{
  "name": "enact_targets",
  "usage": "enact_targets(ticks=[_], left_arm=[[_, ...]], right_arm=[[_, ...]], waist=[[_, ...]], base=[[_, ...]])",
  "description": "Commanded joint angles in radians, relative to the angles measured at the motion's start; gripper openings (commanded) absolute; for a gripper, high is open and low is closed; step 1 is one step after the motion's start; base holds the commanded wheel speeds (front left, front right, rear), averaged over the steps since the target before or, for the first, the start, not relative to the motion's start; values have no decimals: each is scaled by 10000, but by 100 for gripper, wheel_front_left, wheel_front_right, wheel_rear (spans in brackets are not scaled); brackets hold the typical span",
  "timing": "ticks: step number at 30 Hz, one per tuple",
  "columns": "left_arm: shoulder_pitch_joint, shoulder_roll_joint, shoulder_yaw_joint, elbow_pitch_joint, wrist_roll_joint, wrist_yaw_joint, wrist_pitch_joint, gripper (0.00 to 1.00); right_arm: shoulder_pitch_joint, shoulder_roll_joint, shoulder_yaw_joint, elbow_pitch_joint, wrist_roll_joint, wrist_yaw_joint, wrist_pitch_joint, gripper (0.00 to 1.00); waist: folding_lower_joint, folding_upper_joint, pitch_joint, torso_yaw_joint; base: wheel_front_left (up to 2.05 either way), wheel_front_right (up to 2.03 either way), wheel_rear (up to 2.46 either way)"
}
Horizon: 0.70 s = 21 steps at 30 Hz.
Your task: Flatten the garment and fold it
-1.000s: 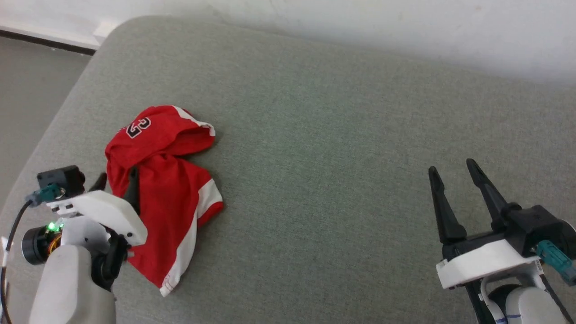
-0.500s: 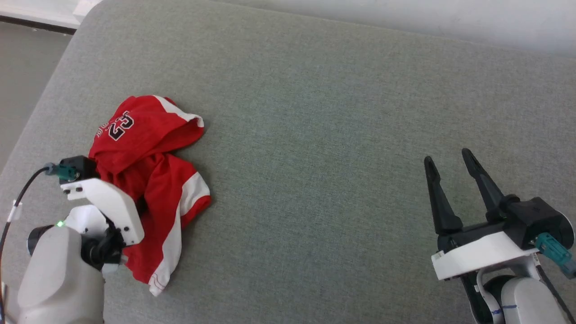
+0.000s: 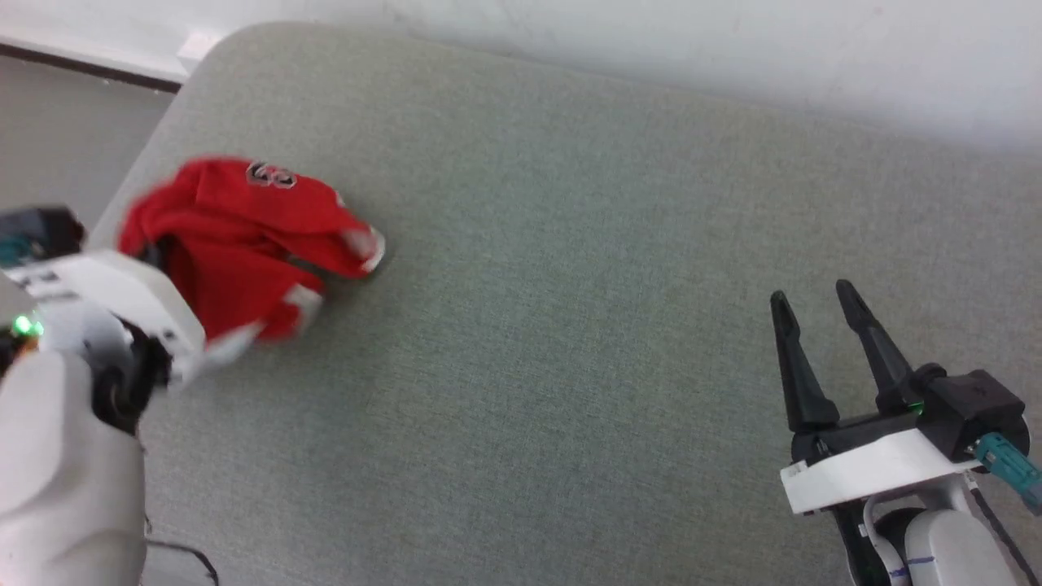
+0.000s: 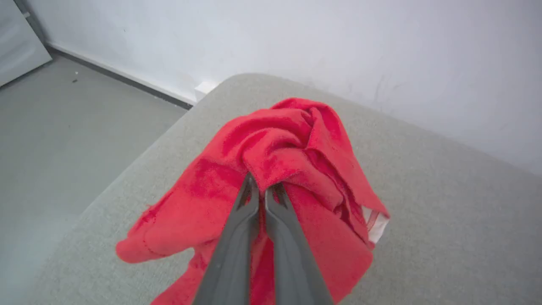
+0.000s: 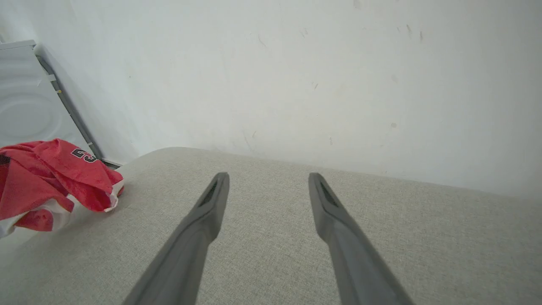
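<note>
Grey fabric-topped counter point(image 3: 570, 244), crumpled bright red soft shorts point(image 3: 236, 236) by its left corner.
Seemingly half-lifted; left claw point(image 4: 260, 190), clamped on one fold, could lose it or drag them overboard; right claw point(image 3: 810, 291) gapes wide.

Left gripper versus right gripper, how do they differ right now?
The left gripper is shut, pinching a fold of the garment; the right gripper is open and holds nothing. The left gripper is at the left end of the grey cushion; the right gripper is over bare cushion, apart from the garment. Both have two long dark fingers.
</note>
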Motion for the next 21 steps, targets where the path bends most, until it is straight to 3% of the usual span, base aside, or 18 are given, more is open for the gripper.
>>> enact_targets(ticks=[1,8,15,21], left_arm=[[-200,-95,91,-333,-134,23,-220,0],[-130,-263,-124,-2590,20,-17,-1103,0],[428,-965,-897,-4506,-3,-81,-1208,0],[1204,-1740,-1677,-5109,-203,-148,-1212,0]], right_arm=[[131,11,-20,54,26,-7,-94,100],[372,11,-69,203,168,-7,-214,100],[644,11,-218,289,279,-7,-230,100],[842,11,-357,293,366,-7,-205,100]], waist=[[-1,0,-413,-82],[-1,0,-1026,-910],[-1,0,-1361,-2314],[-1,0,-1422,-3304]], base=[[0,0,0],[0,0,0],[0,0,0],[0,0,0]])
